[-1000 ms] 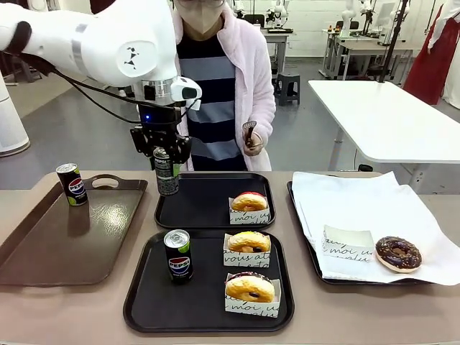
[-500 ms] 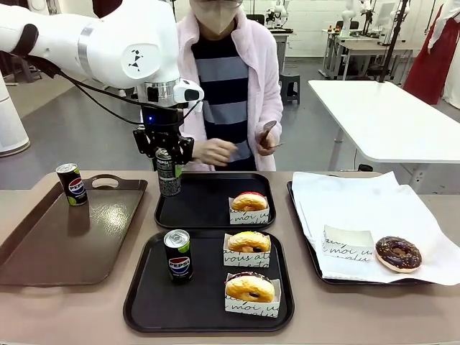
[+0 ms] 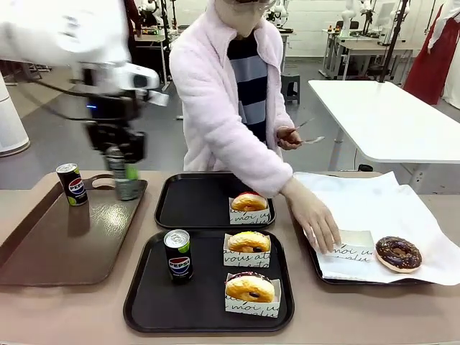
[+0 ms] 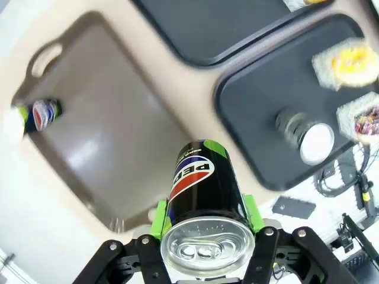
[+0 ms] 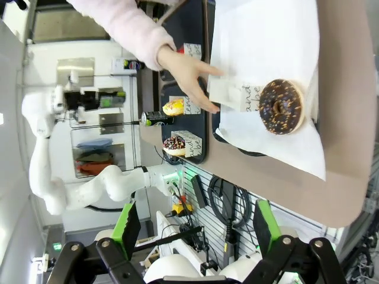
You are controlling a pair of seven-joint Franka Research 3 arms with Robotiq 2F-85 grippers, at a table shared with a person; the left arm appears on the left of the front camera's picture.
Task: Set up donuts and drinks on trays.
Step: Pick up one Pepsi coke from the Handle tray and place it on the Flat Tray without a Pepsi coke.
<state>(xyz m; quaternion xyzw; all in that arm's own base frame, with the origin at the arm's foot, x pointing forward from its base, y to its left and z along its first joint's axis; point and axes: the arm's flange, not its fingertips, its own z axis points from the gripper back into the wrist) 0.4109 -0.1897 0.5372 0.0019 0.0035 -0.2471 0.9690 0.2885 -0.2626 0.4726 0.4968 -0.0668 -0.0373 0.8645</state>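
Held can [image 3: 128, 185], a black drink with a green accent, clamped near its top by the left gripper [image 3: 121, 164], whose jaws are partly closed on the can's sides. It hangs over the far right corner of the brown handled tray [image 3: 43, 251], beside the far black tray [image 3: 190, 212] and not over it. Likely hazards: released here, the drink would land on the wrong tray or catch the brown rim and topple. Because the grip sits high on a slim body, a quick swing could also make the can pivot or slip. The person's sleeve [image 3: 230, 136] reaches across the far black tray, so a move toward it risks contact with that arm or with the red-iced donut [image 3: 249, 201] standing there. The near black tray [image 3: 144, 305] already carries a second can [image 3: 177, 255] and two sleeved donuts [image 3: 249, 241]. A third can [image 3: 71, 184] stands on the brown handled tray. The person's hand [image 3: 321, 224] rests on an empty sleeve [image 3: 352, 248], beside a chocolate donut [image 3: 398, 253] on white paper. The right gripper [image 5: 196, 228] has its jaws wide apart and carries nothing. Legible writing: "PEPSI" on the cans, partly readable on the held one in the left wrist view; script "moi" and "vous" on the sleeves.
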